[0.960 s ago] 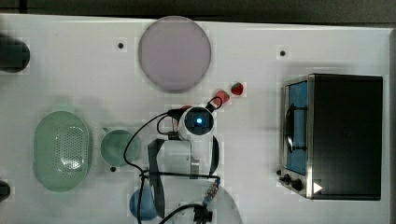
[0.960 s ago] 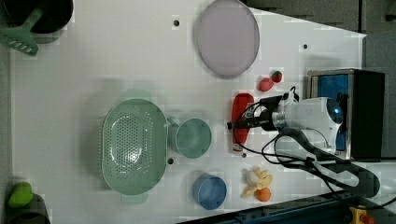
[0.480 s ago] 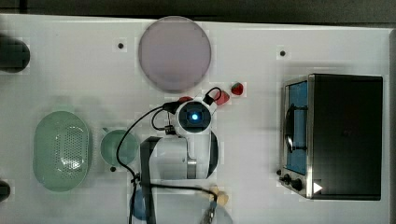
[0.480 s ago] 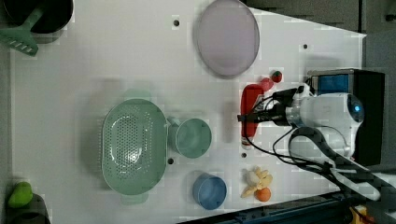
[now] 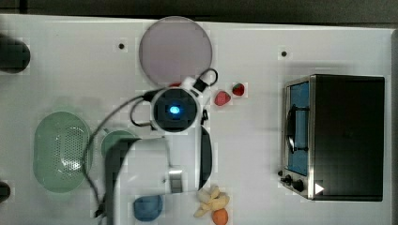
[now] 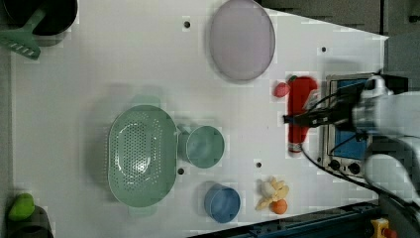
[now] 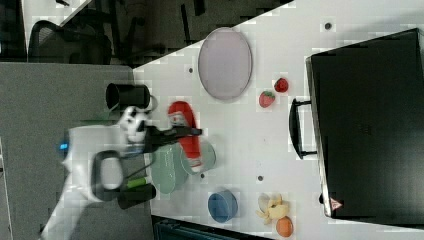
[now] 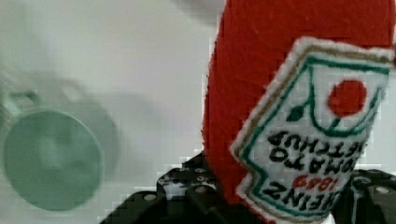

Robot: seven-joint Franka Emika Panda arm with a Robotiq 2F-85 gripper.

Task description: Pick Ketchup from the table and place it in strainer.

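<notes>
On the white table [image 6: 99,59] in the left view I see the strainer [image 6: 142,154] at nine o'clock; at three, my gripper [image 6: 297,119] clamps the ketchup [image 6: 300,110] mid-body. It looks soft, plush and light.

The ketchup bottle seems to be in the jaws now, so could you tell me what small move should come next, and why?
Probably carry it sideways toward the left view's left. The gripper is shut on the ketchup, and the wrist view shows the bottle between the jaws. The strainer sits well off, beyond the green cup, so the bottle should pass above that cup.
</notes>
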